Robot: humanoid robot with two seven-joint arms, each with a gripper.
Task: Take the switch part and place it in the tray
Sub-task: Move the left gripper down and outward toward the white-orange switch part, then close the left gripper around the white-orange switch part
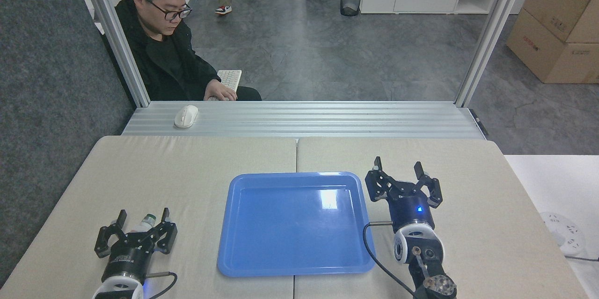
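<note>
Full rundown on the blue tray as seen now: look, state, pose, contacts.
The tray is a large rectangle of glossy blue plastic with rounded corners and a low raised rim. It lies flat on the beige table, straddling the seam between the two table halves, roughly midway between the two arms. Its floor is bare and reflects a bright patch of light toward the far right. The right gripper stands just off its far right corner; whether that arm's cable touches the right rim cannot be told. Nothing else touches it.
</note>
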